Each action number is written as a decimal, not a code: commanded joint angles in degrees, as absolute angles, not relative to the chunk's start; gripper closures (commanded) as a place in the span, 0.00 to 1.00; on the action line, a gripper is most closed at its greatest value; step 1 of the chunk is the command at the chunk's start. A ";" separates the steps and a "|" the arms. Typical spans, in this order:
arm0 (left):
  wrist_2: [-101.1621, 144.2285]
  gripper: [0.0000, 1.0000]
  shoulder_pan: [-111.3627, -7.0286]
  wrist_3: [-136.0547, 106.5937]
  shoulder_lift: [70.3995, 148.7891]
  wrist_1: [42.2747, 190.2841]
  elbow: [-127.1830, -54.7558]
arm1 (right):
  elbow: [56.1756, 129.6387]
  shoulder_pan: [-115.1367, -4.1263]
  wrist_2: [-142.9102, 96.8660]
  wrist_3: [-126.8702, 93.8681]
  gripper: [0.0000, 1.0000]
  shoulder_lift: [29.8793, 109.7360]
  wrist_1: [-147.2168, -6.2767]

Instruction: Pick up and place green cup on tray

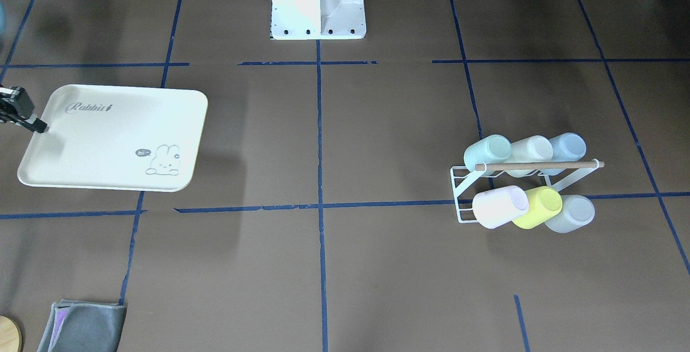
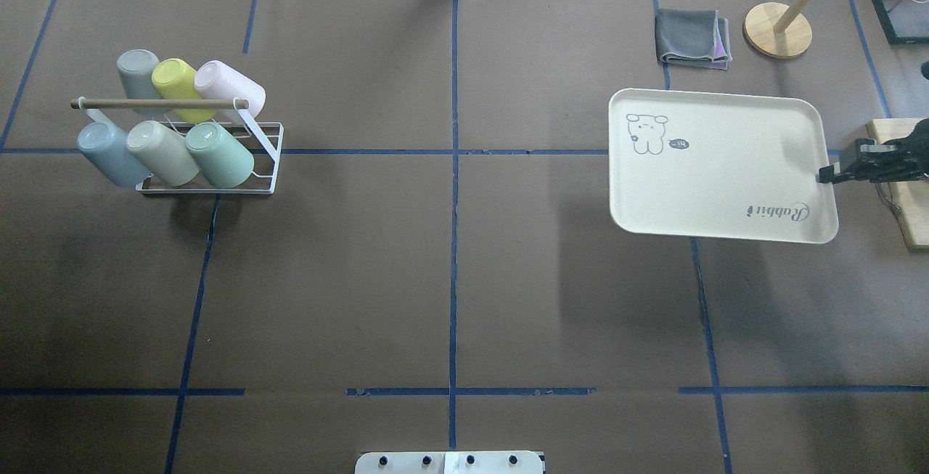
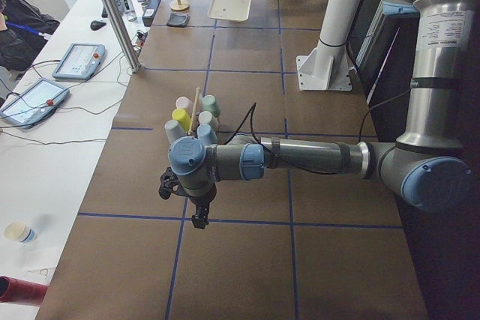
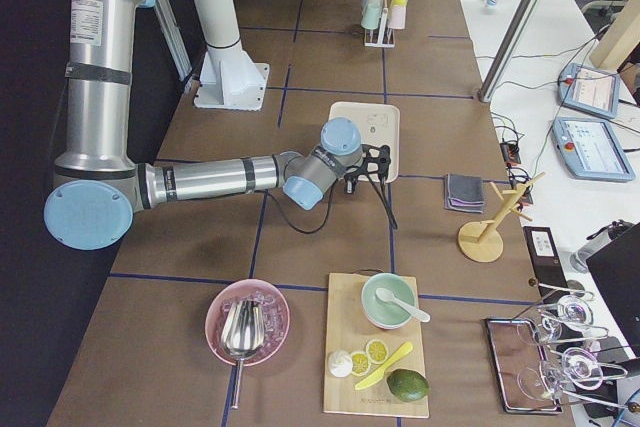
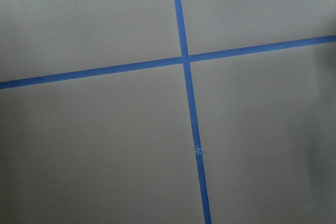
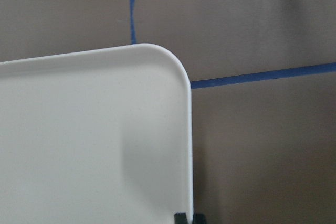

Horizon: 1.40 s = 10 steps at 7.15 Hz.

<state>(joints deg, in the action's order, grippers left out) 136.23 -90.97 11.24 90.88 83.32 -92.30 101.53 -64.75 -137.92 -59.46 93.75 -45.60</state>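
Observation:
The green cup [image 2: 218,154] lies tilted on the lower row of a white wire rack [image 2: 265,162] at the table's far left, beside a beige and a pale blue cup; the front-facing view shows it too [image 1: 488,151]. The cream tray [image 2: 715,165] with its "Rabbit" script sits at the right, casting a shadow as if held slightly above the table. My right gripper [image 2: 827,173] is shut on the tray's right rim [image 6: 186,182]. My left gripper [image 3: 196,219] appears only in the left side view, hanging over bare table short of the rack; it is open and empty.
Pink, yellow-green and grey cups [image 2: 174,78] fill the rack's upper row under a wooden bar. A folded grey cloth [image 2: 691,38] and a wooden stand [image 2: 776,30] lie beyond the tray. A cutting board [image 2: 900,184] sits under the right arm.

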 commanded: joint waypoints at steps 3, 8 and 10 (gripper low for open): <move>136.23 0.00 -90.97 10.64 90.97 83.32 -92.37 | 101.25 -45.15 -123.63 -76.67 1.00 77.39 -48.76; 136.23 0.00 -90.97 9.93 91.05 83.41 -92.37 | 96.77 -34.19 -114.52 -77.70 1.00 65.48 -62.31; 136.23 0.00 -90.97 9.93 91.05 83.41 -92.37 | 96.50 -33.58 -114.52 -77.17 1.00 65.39 -62.32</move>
